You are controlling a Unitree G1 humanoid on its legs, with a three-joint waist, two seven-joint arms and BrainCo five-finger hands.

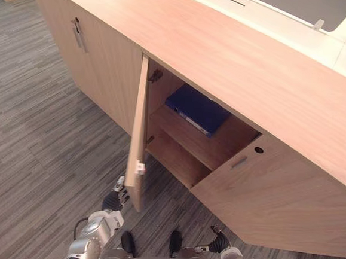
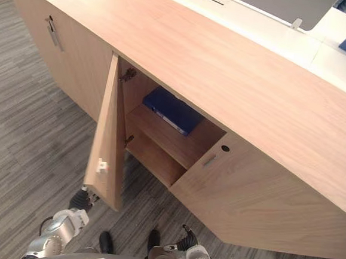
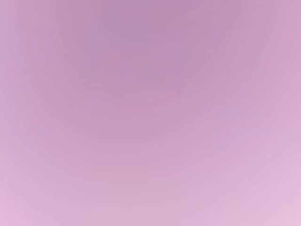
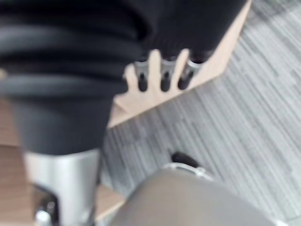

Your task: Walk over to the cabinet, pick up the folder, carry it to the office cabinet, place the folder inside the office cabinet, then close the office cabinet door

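Legible text, numbers, signs: none we can read. Folder (image 1: 197,109) inside office cabinet (image 1: 264,190): cover and spine too small, no lettering we make out.

Office cabinet (image 1: 272,89) — pale honey wood, fine straight grain on top, fronts, open door (image 2: 107,142) and inner shelves alike. Folder (image 1: 197,109) dark blue, thin lighter strip along near edge. Floor (image 1: 33,148) grey carpet, narrow streaks of lighter and darker grey laid in blocks. Handle (image 1: 78,35) on far left door silver metal. Small catch (image 1: 139,167) on open door's edge white. Lock hole (image 1: 258,150) black. Surface (image 1: 324,39) behind cabinet white; panel (image 1: 302,6) on it grey. Right hand (image 4: 162,77) — silver fingers, dark tips, black ribbed cover.
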